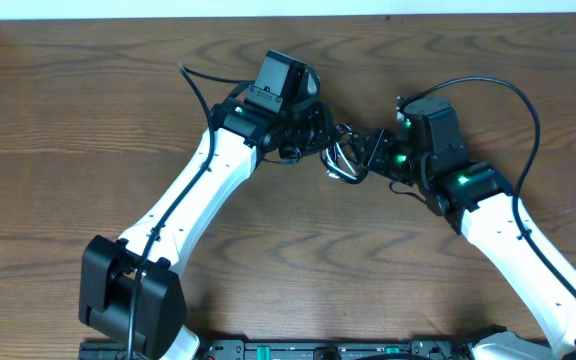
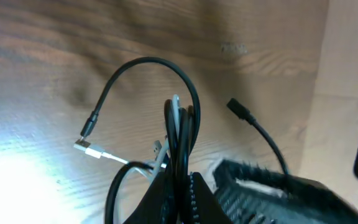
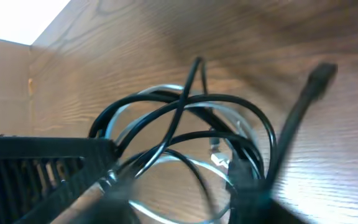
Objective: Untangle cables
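The black cable (image 1: 349, 131) and white cable (image 1: 342, 170) form one tangled bundle mid-table between both grippers. My left gripper (image 1: 318, 136) is shut on the bundle. In the left wrist view its jaws (image 2: 185, 194) pinch black (image 2: 149, 61) and white strands (image 2: 174, 112) that rise in a loop. A white plug (image 2: 89, 148) and a black plug (image 2: 237, 109) hang free. My right gripper (image 1: 375, 150) is at the bundle's right side. In the right wrist view its fingers (image 3: 179, 199) are apart, with black (image 3: 185, 104) and white loops (image 3: 157, 91) between them.
A thicker black arm wire (image 1: 513, 100) arcs over the right arm. A light wall or box edge (image 3: 5, 81) borders the table on the far side in the right wrist view. The left gripper's body (image 3: 36, 165) sits close to the right fingers.
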You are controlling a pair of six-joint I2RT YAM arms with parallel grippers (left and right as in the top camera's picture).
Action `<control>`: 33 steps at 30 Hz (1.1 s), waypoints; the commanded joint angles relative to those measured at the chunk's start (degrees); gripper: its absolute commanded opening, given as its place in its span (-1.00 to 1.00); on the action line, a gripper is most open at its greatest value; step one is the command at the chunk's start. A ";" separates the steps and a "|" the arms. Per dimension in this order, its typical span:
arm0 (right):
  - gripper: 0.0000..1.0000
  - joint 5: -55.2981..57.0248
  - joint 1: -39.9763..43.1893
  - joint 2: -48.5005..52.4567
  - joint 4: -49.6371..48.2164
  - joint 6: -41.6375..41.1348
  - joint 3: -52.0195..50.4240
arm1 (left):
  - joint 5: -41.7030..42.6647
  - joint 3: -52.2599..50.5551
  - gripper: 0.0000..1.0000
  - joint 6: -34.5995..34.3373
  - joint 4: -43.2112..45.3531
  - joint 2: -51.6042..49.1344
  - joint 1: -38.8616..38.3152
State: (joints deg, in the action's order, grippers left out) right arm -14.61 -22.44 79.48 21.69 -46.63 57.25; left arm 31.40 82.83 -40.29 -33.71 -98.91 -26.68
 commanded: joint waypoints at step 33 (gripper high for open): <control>0.04 -4.59 -6.62 7.58 -9.16 -11.91 -0.04 | -29.07 0.11 -0.85 -59.56 -9.31 0.17 0.17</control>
State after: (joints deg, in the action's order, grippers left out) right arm -20.62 -28.08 84.97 13.91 -55.99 57.25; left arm 3.66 82.85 -97.97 -42.48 -98.91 -26.68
